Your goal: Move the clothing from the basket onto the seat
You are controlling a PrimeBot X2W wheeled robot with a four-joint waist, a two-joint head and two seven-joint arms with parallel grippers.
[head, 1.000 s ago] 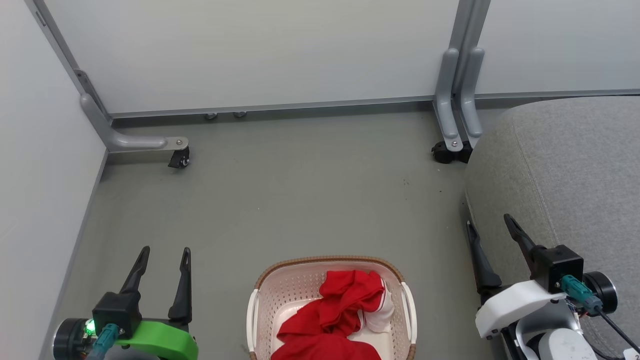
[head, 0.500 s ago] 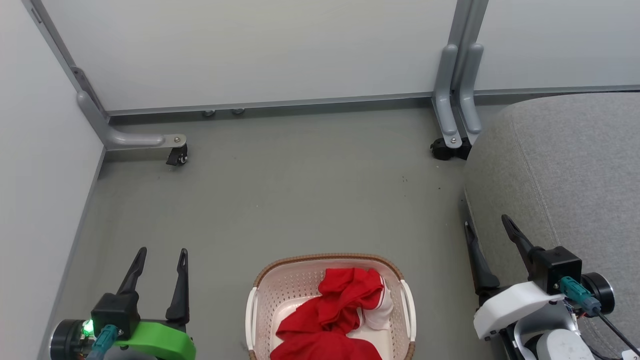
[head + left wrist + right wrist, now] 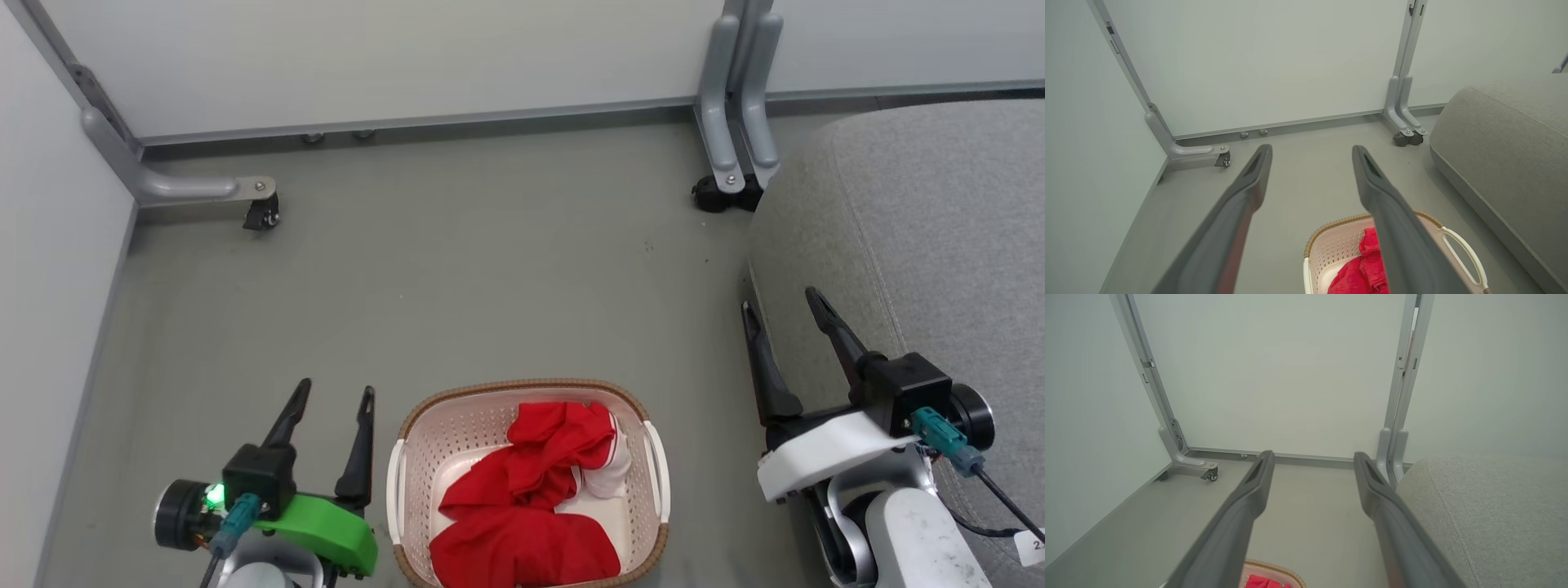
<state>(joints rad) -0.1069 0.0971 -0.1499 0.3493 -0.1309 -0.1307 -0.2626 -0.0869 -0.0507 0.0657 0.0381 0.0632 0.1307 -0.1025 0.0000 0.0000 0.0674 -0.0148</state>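
Note:
A heap of red clothing (image 3: 531,498) with a white striped part lies inside the oval cream basket (image 3: 433,441), which stands on the floor at the bottom middle of the head view. Just left of the basket, my left gripper (image 3: 339,390) is open and empty; its wrist view shows the basket (image 3: 1331,249) and clothing (image 3: 1359,269) low between its fingers. My right gripper (image 3: 780,298) stands open and empty to the basket's right, beside the grey seat (image 3: 939,245). The seat (image 3: 1494,514) has nothing lying on it.
Pale partition walls close off the back and left. Their grey feet with castors stand on the floor at the back left (image 3: 261,214) and back right (image 3: 718,196). Grey floor (image 3: 457,269) lies open between the walls, basket and seat.
The head camera has tilted down, so the whole scene has shifted up and more of the basket shows. My left gripper now stands closer to the basket. Both grippers stay open.

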